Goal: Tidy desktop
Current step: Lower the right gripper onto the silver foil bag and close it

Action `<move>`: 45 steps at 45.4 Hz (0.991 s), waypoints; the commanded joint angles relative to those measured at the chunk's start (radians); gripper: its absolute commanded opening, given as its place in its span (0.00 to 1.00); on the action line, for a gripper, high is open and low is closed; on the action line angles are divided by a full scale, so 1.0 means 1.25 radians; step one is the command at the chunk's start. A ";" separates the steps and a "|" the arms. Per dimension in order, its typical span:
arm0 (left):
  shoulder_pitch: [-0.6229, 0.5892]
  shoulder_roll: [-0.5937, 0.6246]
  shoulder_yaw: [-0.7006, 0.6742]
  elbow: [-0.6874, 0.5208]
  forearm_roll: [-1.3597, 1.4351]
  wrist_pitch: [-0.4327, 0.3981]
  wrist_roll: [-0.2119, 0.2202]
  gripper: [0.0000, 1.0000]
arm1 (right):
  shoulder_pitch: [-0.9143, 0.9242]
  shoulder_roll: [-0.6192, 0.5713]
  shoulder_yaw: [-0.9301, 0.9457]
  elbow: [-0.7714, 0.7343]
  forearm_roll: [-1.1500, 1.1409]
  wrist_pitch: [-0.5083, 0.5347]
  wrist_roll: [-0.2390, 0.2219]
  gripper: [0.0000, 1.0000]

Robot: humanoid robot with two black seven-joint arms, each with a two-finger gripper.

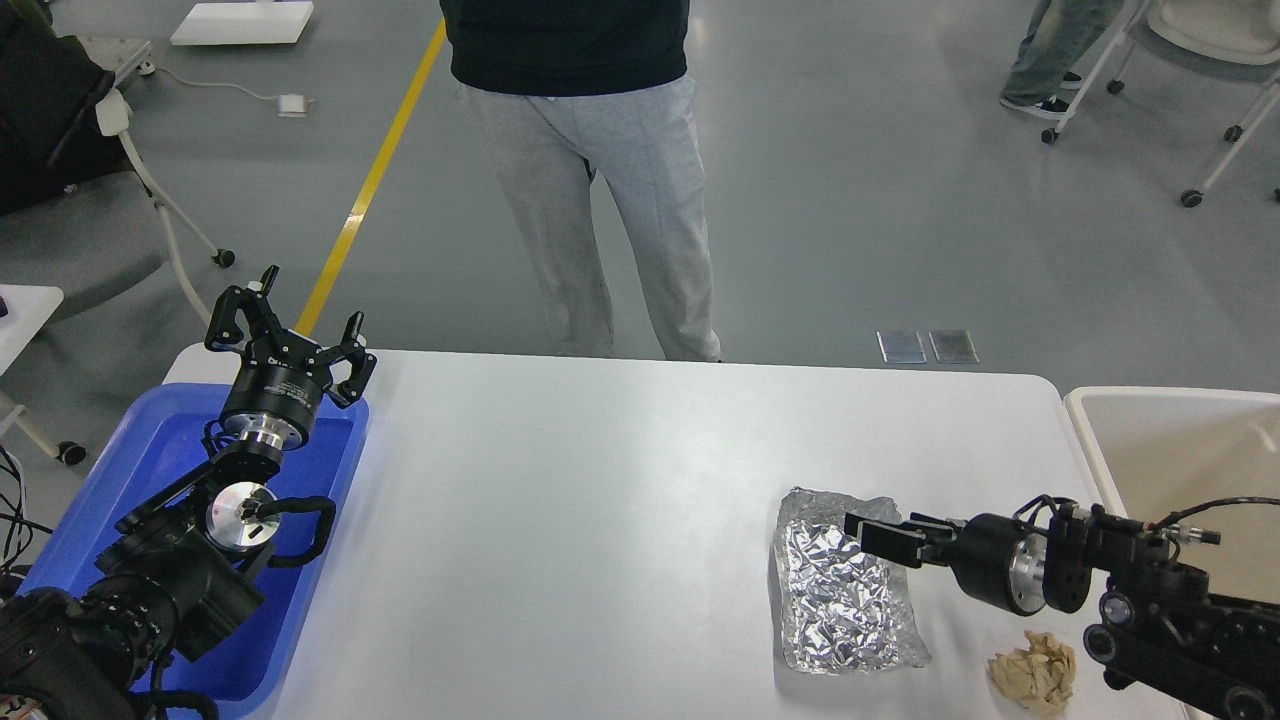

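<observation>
The white desktop [600,500] holds a crumpled sheet of silver foil [840,615] at the front right and a crumpled beige paper ball [1035,672] at its right, near the front edge. My right gripper [872,535] reaches in low from the right and hovers over the foil's upper right part. It is seen side-on, so its fingers cannot be told apart. My left gripper [290,325] is open and empty, held up over the far end of the blue tray [150,450].
The blue tray sits at the table's left edge. A white bin with beige lining [1170,440] stands off the right edge. A person in grey trousers [600,200] stands just behind the table's far edge. Chairs stand on the floor at far left and far right.
</observation>
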 commanded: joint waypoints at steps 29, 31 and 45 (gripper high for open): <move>0.001 0.000 0.000 0.000 0.000 0.000 -0.001 1.00 | -0.028 0.099 -0.185 -0.199 -0.048 -0.208 0.002 0.67; -0.001 0.000 0.000 0.000 0.000 0.000 0.000 1.00 | -0.031 0.100 -0.186 -0.195 -0.048 -0.206 0.003 0.42; 0.001 0.000 0.000 0.000 0.000 0.000 0.000 1.00 | -0.041 0.100 -0.186 -0.193 -0.041 -0.202 0.003 0.00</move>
